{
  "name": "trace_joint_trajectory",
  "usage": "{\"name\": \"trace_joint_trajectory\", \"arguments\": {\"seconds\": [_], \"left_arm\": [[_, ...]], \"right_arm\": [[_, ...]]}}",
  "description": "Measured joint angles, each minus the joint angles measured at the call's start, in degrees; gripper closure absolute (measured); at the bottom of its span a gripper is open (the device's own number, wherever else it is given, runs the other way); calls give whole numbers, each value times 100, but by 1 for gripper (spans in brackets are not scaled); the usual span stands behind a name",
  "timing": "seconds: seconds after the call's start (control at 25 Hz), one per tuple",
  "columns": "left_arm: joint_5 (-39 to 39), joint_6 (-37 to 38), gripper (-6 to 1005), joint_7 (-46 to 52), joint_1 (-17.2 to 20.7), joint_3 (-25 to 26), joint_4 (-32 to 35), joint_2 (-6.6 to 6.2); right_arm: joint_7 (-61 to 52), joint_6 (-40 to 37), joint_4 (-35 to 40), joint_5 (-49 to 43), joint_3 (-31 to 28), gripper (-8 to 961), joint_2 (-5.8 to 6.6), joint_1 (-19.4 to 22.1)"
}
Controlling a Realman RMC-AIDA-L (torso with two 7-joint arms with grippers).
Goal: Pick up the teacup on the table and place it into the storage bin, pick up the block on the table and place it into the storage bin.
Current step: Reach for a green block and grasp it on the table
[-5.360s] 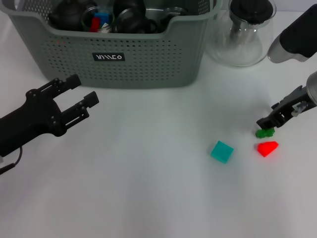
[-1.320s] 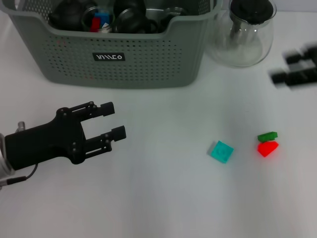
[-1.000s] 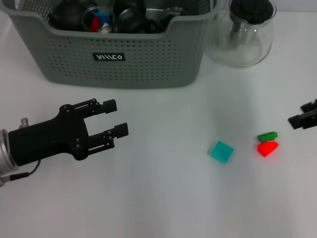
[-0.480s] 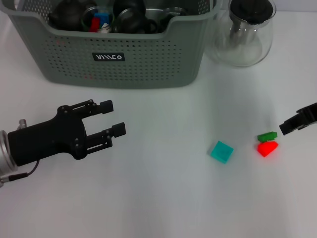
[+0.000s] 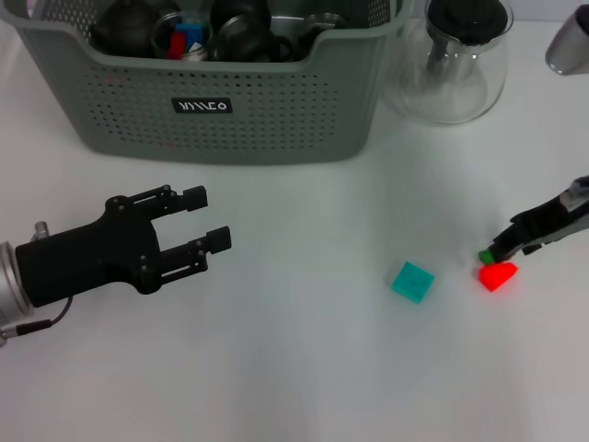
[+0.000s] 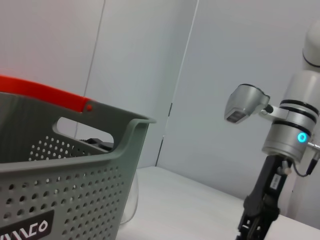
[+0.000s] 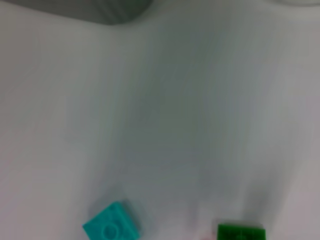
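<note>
Right gripper (image 5: 502, 249): seen at the right edge of the head view, arm largely cut off by the frame. Its tip lies over the green block (image 5: 484, 257), so only a sliver of green is visible there; jaw state cannot be told. In the right wrist view the green block (image 7: 241, 232) is cut by the frame edge and no fingers are shown.

Red block (image 5: 497, 274): just beside the green one, on the near side, apparently touching it. Teal block (image 5: 411, 281): on the table (image 5: 304, 368), apart from both, toward the centre; also seen in the right wrist view (image 7: 110, 227).

Bin (image 5: 221, 110): at the far left-centre of the table, top cut off. Dark rounded items and a red-and-blue piece are seen inside; no teacup can be made out with certainty among them, and none is seen on the table.

Carafe (image 5: 456, 64): just right of the bin, black lid partly cropped.

Left gripper (image 5: 201, 221): held over bare table in front of the bin, well apart from the blocks, jaws parted and empty. In the left wrist view the bin, part of the carafe, the table top and the right arm (image 6: 280, 150) are shown.
</note>
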State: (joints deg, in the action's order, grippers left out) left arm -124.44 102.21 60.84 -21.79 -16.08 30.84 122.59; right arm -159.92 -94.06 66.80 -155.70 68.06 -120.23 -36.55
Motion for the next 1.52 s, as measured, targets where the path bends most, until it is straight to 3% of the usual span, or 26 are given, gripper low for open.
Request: {"name": "trace_joint_trajectory", "arguments": {"seconds": [0.48,1.12,1.52], "left_arm": [[31,-4,341,-2,18,0,0,13],[35,-53,342,-11,48,0,1,19],[34,-62,341,-11,53,0,0,28]], "right_arm": [[-140,382,-553,-212,294,510,1,-324],[-214,435,-623,-270,516,509,-9,-424],[-191,465,-629,-250,538,364,-9,-435]]}}
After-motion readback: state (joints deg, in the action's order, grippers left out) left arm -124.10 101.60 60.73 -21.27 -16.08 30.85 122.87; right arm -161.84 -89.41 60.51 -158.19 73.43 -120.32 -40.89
